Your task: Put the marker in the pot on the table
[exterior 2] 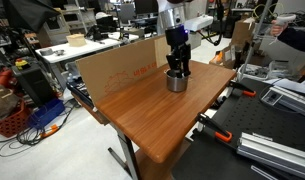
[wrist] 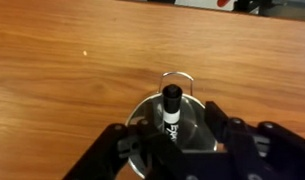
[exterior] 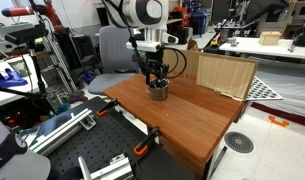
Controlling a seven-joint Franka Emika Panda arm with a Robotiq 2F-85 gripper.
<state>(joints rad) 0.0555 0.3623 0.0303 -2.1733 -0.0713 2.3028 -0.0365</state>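
The shiny silver pot [wrist: 144,112] stands on the reddish-brown wooden table [wrist: 72,60], near its far side in both exterior views [exterior: 158,93] [exterior 2: 176,82]. The dark marker [wrist: 171,104], with a white label, stands upright inside the pot, cap toward the camera. My gripper [wrist: 174,126] hangs directly over the pot [exterior: 157,80] [exterior 2: 177,66]. Its fingers are spread on either side of the marker, with a visible gap on the right side. The marker's lower end is hidden behind the gripper body.
A light cardboard panel [exterior: 222,72] [exterior 2: 112,65] stands along one table edge, close behind the pot. A grey floor disc [exterior: 238,143] lies beside the table. Metal rails and orange clamps [exterior: 142,150] sit at the near table edge. Cluttered benches surround the table.
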